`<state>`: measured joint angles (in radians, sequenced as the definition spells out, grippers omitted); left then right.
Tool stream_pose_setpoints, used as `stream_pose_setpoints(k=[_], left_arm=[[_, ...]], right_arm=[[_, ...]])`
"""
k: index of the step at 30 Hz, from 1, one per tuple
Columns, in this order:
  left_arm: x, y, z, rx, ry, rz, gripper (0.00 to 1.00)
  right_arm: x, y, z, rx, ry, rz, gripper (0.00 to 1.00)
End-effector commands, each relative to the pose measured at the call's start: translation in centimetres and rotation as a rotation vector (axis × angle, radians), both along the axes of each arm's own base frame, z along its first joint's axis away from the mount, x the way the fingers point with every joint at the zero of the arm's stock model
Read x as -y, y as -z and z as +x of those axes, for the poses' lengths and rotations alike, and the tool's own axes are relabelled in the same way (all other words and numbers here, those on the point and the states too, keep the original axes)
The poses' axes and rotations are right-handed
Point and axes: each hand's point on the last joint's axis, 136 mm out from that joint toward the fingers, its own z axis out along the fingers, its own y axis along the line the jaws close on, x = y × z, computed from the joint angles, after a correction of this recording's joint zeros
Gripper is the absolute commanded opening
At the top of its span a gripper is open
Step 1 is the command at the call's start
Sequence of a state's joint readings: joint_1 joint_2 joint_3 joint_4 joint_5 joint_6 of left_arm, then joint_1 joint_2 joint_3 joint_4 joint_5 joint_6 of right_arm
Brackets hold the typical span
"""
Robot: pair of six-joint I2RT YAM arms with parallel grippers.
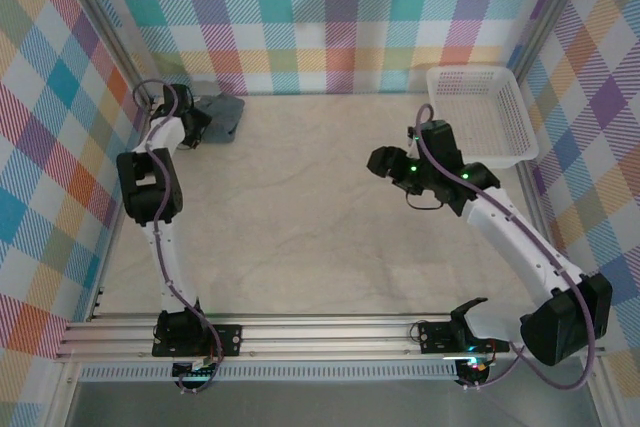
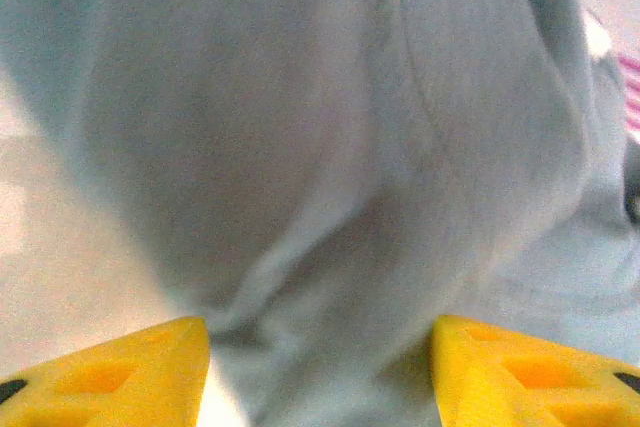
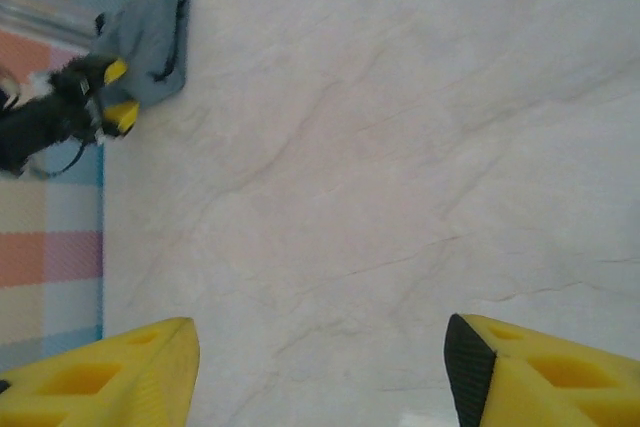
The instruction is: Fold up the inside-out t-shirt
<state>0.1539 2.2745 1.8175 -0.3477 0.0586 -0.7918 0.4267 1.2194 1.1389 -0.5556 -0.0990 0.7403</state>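
the t-shirt (image 1: 222,115) lies as a small, compact grey bundle in the far left corner of the worktop (image 1: 300,207), close to the checked back wall. bunched this tightly it looks either folded already or gathered up; the frames cannot settle which, or whether it is inside-out.

the left end effector (image 1: 200,124) sits right at the near edge of the bundle. in the left wrist view its yellow fingers (image 2: 120,367) stand apart at either side, with soft grey cloth filling the space ahead and running down between them. the right wrist view shows the same tips spread just beside the bundle. so the jaws read as parted rather than pinched on fabric, a stance that suits either letting go or setting up to take a fresh edge.

the right end effector (image 1: 378,160) hovers well apart from the shirt, over bare worktop on the right half. its fingers are wide apart with nothing between them. held there, it is probably staying clear of the left arm's work.

the white mesh basket (image 1: 470,69) rests in the far right corner, nothing visible inside.
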Motion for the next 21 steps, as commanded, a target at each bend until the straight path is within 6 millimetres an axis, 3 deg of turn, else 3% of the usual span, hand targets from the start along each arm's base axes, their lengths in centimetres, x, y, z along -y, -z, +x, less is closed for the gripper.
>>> stream_pose_setpoints(k=[1, 5, 7, 9, 13, 15, 16, 18, 21], left_arm=[[2.3, -11.5, -2.3, 0.265, 0.080, 0.001, 0.61], [6.1, -16.1, -9.5, 0.380, 0.178, 0.078, 0.62], [8.3, -17.4, -13.6, 0.410, 0.254, 0.171, 0.64], [10.2, -17.9, -17.1, 0.443, 0.331, 0.247, 0.67], [13.3, -15.7, -23.5, 0.569, 0.506, 0.357, 0.68], [13.0, -14.3, -25.9, 0.608, 0.512, 0.423, 0.73], [12.7, -13.6, -26.7, 0.615, 0.516, 0.468, 0.81], [11.5, -12.2, -27.5, 0.590, 0.501, 0.573, 0.88], [8.8, -10.0, -27.8, 0.458, 0.423, 0.694, 0.92]], right_arm=[[3.7, -0.5, -1.1, 0.056, 0.022, -0.113, 0.75], [7.7, 0.7, -1.2, 0.127, 0.110, -0.243, 0.87], [9.5, 1.6, -0.7, 0.187, 0.131, -0.338, 0.91], [11.6, 2.2, -0.1, 0.220, 0.194, -0.430, 0.97], [14.4, 4.3, 1.6, 0.317, 0.239, -0.640, 0.99], [15.6, 5.8, 2.3, 0.374, 0.256, -0.744, 1.00], [16.1, 6.8, 2.6, 0.398, 0.255, -0.776, 1.00], [16.9, 8.6, 3.2, 0.413, 0.253, -0.787, 1.00], [17.7, 11.8, 4.2, 0.389, 0.230, -0.787, 1.00]])
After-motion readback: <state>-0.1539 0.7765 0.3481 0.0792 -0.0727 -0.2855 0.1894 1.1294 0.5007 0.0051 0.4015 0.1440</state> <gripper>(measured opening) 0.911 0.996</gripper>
